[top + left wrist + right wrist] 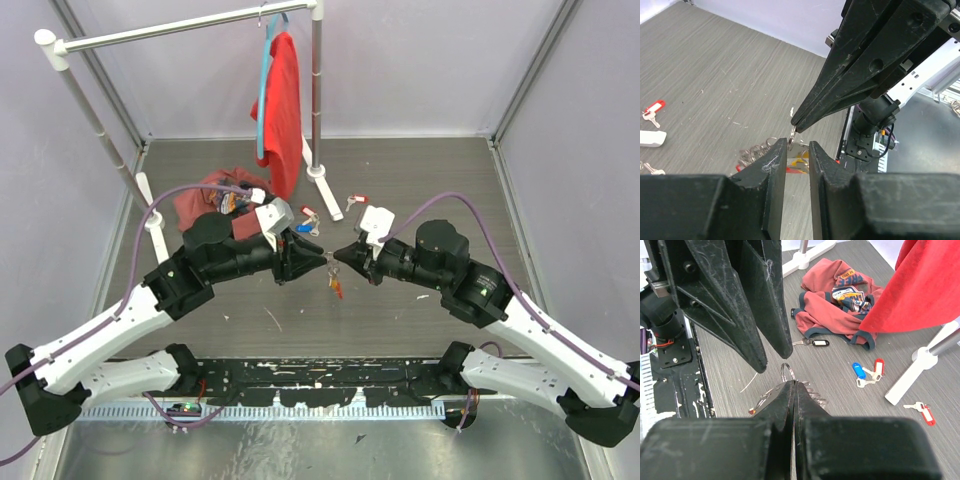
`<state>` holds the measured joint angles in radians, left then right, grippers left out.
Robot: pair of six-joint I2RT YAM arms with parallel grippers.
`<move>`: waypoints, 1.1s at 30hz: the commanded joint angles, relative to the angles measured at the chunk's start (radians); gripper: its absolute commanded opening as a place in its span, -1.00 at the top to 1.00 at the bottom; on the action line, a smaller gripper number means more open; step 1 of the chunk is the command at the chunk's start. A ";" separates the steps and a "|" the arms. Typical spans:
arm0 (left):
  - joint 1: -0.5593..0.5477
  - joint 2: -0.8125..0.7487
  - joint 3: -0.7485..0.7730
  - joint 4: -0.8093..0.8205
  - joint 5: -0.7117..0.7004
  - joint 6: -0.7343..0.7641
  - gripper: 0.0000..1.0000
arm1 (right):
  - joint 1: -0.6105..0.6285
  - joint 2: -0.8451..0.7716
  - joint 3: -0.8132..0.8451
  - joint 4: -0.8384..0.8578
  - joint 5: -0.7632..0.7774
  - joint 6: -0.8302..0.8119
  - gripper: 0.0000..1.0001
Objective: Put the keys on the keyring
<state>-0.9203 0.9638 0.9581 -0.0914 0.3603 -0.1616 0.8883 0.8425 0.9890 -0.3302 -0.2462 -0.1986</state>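
- Right gripper: jaws pressed together on a loop of the keyring, held in mid-air.
- Left gripper: jaws narrowly apart, holding nothing, tip to tip with the right.
- Keyring: pinched loop just ahead of the left jaws' gap; the rest dangles straight down.

The keyring is mostly hidden behind the jaws of the right gripper; from overhead its chain is too small to trace. One key is cut off at the edge.
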 commanded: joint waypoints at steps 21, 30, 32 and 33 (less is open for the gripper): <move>-0.038 0.056 0.081 -0.014 -0.006 0.036 1.00 | 0.003 -0.052 0.043 0.080 -0.054 0.043 0.98; -0.040 0.030 0.121 -0.046 0.014 -0.015 1.00 | 0.004 -0.086 0.091 0.076 -0.045 0.124 0.46; -0.038 0.012 0.121 -0.048 0.019 -0.028 1.00 | 0.003 -0.109 0.097 0.083 -0.008 0.161 0.22; -0.039 0.001 0.120 -0.047 0.022 -0.036 1.00 | 0.003 -0.124 0.096 0.090 0.011 0.182 0.17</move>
<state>-0.9562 1.0134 1.0405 -0.1413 0.3618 -0.1642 0.8883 0.7837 1.0245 -0.3225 -0.2836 -0.1028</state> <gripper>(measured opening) 0.012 0.363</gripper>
